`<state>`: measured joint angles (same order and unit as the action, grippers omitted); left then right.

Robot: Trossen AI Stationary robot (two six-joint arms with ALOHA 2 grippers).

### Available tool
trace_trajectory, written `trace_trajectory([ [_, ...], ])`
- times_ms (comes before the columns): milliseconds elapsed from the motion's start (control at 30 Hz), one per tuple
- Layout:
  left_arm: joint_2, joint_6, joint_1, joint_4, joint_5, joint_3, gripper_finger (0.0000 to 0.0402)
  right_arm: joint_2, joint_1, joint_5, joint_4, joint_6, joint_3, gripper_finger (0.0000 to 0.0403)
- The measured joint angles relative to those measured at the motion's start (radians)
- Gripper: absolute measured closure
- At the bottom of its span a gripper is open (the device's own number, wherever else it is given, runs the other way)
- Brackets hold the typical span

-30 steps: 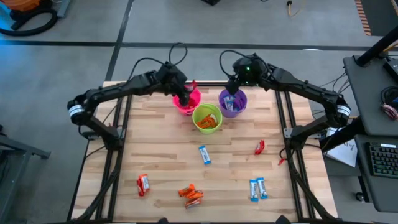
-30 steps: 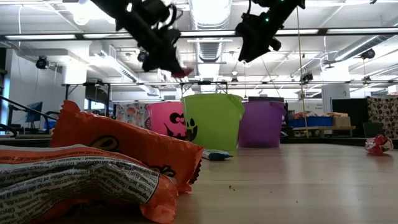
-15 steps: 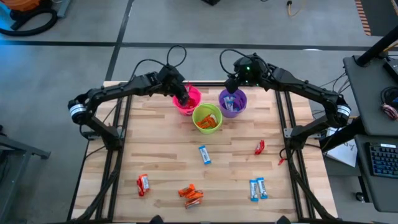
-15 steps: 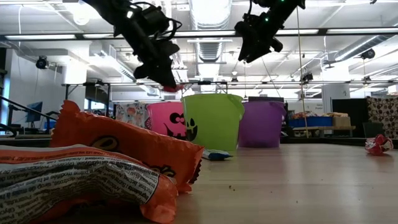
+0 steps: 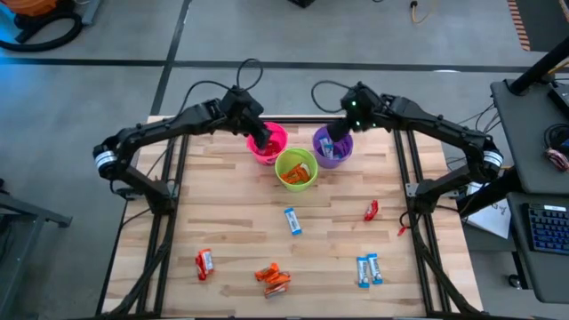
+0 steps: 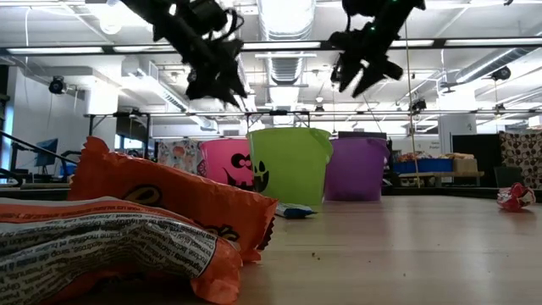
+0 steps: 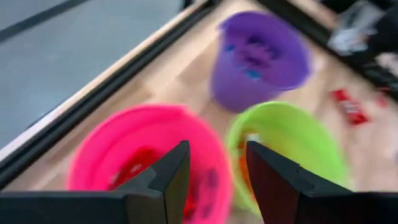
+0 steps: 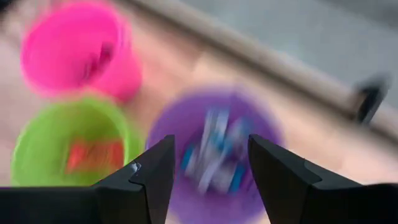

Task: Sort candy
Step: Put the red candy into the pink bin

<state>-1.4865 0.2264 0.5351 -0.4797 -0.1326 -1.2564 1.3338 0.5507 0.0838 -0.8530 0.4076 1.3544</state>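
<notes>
Closest to the bench's near edge sat a pair of shiny orange wrapped candies (image 5: 274, 277), touching each other, just left of the middle. A red wrapped candy (image 5: 204, 262) lay toward the near left corner, and two blue-and-white wrapped candies (image 5: 369, 269) lay side by side toward the near right corner. Further in, a single blue-and-white candy (image 5: 292, 220) was about mid-bench, and a crumpled red candy (image 5: 371, 211) sat off near the right edge, well apart from it.

Past that, three plastic cups were bunched up by the far edge. The lime green cup (image 5: 296, 168) was the nearest one and had orange candy inside. The hot pink cup (image 5: 268, 143) was just behind it to the left with red pieces in it, and the purple cup (image 5: 332, 148) was behind to the right holding blue-and-white ones.

The left gripper (image 5: 259, 136) hung over the pink cup, its jaws apart with nothing between them. The right gripper (image 5: 342, 132) hovered above the purple cup, jaws also spread and empty. In the low view both were up well above the cup rims.
</notes>
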Motion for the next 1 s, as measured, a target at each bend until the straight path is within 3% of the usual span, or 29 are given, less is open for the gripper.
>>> trace_trajectory([
  [100, 0.011, -0.001, -0.031, 0.001, -0.017, -0.045, 0.0264, 0.001, -0.02, -0.088, -0.144, 0.09, -0.009, 0.0211],
  [333, 0.017, 0.013, -0.121, 0.012, -0.016, -0.122, 0.0267, -0.006, -0.186, -0.11, -0.338, 0.319, -0.068, 0.0211],
  [633, 0.017, 0.154, -0.276, -0.045, -0.001, -0.121, 0.0267, -0.017, -0.484, -0.061, -0.317, 0.556, -0.2, 0.0211],
  [1000, 0.024, 0.235, -0.467, -0.069, 0.157, -0.119, 0.0267, -0.103, -0.743, -0.031, -0.261, 0.939, -0.448, 0.0211],
])
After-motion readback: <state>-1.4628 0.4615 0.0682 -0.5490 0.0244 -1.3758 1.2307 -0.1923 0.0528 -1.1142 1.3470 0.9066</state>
